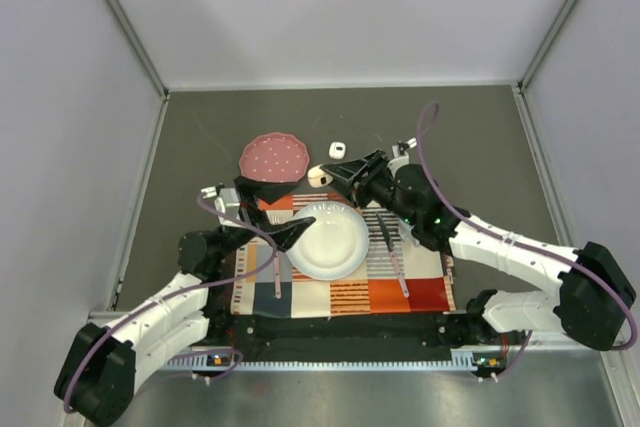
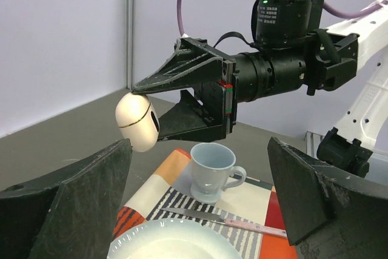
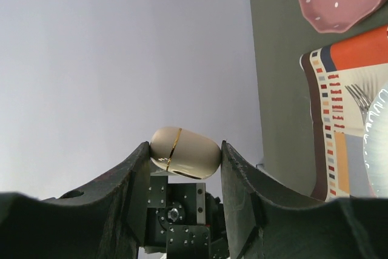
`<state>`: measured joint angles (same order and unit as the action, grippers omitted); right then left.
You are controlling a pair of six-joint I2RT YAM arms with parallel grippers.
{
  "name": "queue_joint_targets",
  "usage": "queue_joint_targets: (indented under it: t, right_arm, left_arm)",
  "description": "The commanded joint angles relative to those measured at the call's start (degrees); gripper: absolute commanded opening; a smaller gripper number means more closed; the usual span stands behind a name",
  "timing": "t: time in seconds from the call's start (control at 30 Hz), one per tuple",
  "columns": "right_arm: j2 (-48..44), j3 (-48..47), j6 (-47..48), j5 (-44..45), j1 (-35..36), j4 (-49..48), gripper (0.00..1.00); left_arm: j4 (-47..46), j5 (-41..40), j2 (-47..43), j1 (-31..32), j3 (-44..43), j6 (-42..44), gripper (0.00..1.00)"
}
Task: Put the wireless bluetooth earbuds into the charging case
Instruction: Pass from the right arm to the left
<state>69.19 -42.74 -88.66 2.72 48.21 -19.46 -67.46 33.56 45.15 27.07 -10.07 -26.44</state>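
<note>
Item 1. Surface: dark grey-brown table (image 1: 470, 147), matt, enclosed by pale grey-white wall panels (image 1: 340, 7) set in bare metal framing.

Item 2. Placemat (image 1: 420, 292), patchwork of orange, red, striped and cream blocks, lying flat at the near middle of the table.

Item 3. White plate (image 1: 328, 240) on the placemat; a knife (image 2: 224, 221) lies beside it, and a pale blue cup (image 2: 212, 171) stands upright on the mat beyond.

Item 4. Pink dotted plate (image 1: 273, 157) on the bare table, just past the mat's far left corner.

Item 5. Charging case (image 3: 183, 151), cream, egg-shaped, gold seam, lid closed. Lifted clear of the table, clamped between the fingers of the right gripper (image 2: 147, 108), above the mat's far edge.

Item 6. Left gripper (image 1: 274, 211), jaws spread wide and holding nothing, over the plate's left rim, facing the case.

Item 7. Small white piece (image 1: 337, 150) on the bare table behind the case, possibly an earbud; too small to tell.
</note>
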Motion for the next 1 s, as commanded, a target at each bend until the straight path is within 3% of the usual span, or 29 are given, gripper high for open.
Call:
queue_joint_targets:
  t: [0.0, 0.37, 0.97]
  right_arm:
    - [0.6, -1.5, -0.2, 0.4, 1.9, -6.8, 0.0]
    - [-1.5, 2.7, 0.7, 4.2, 5.0, -12.5, 0.0]
    - [-2.2, 4.2, 1.2, 4.9, 6.6, -15.8, 0.0]
  left_arm:
    - [-2.2, -3.5, 1.8, 2.2, -2.4, 3.7, 0.97]
    - [-3.5, -12.4, 2.9, 4.4, -2.1, 2.4, 0.94]
    - [-7.5, -15.5, 8.2, 6.0, -3.4, -0.5, 0.85]
